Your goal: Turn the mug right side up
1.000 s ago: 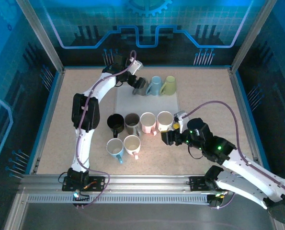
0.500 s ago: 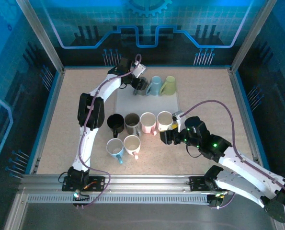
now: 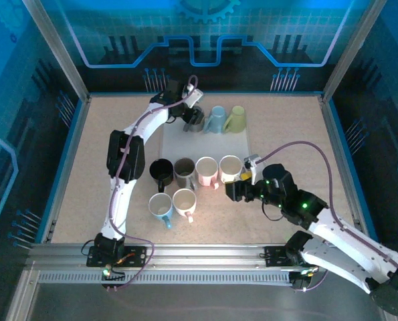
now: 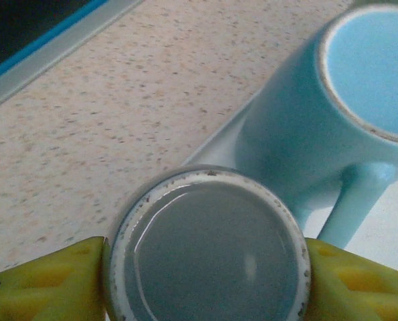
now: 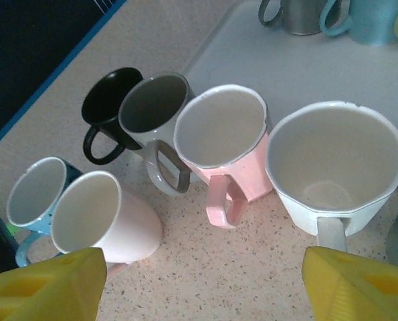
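Far left of the back row, my left gripper sits over the grey mug. The mug stands mouth-down at the corner of the white mat, and I'm looking straight at its glazed base. My yellow pads press against that base on both sides, with the jaws roughly half open and clamped on the mug.

So I judge this to be the grasp step: the mug is seized but not yet turned, and it looks to be resting on the mat.

Just to its right is the light blue mug, also upside down, its handle very near my right-hand pad. The next move, I reckon, is to lift straight up clear of that neighbour. Then I roll the wrist to flip the mug over and set it down on its base in free space.

Over on the right, my right gripper hangs wide open with nothing in it. It is above the table, just short of the white mug in the upright row.
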